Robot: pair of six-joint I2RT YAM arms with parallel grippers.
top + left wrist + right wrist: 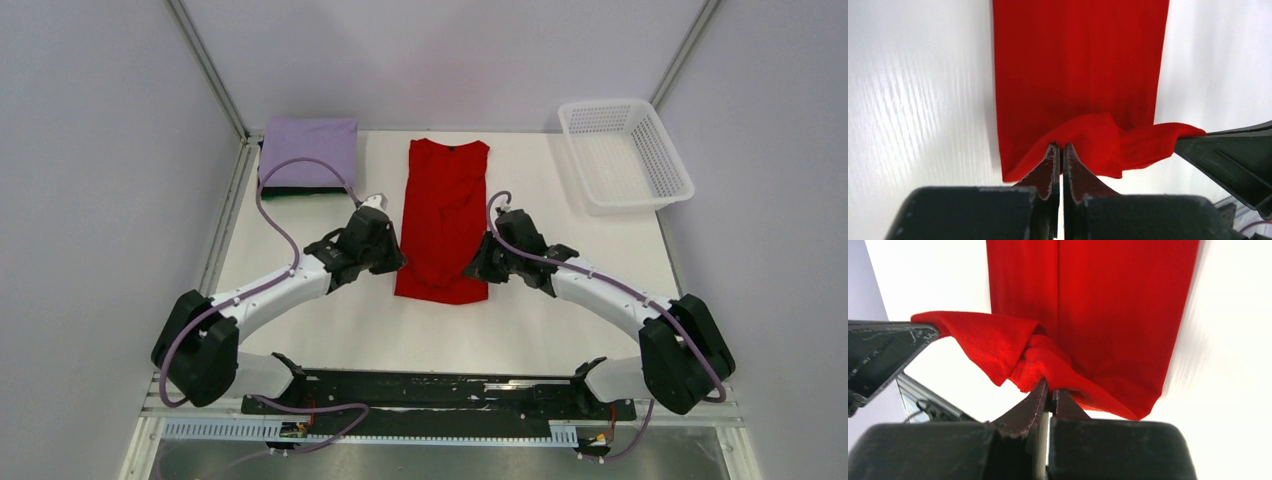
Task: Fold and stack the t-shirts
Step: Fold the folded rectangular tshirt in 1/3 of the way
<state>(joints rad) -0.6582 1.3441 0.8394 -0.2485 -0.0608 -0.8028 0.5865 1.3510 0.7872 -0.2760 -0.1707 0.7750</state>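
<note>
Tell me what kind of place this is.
Probably a robotics lab test cell, not a home: a white table boxed in by blank walls and metal frame posts, with a left arm and right arm bolted along its near edge.

White table [560, 330] spread out in front of me. Dead centre lies the red t-shirt [445, 215], a long narrow strip, collar toward 12 o'clock, hem toward 6 and bunched up at its corners. At 11 o'clock there's a dark green t-shirt [300, 191], just an edge showing under the folded lavender t-shirt [310, 150]. At 1 o'clock stands the white mesh basket [605, 103].
</note>
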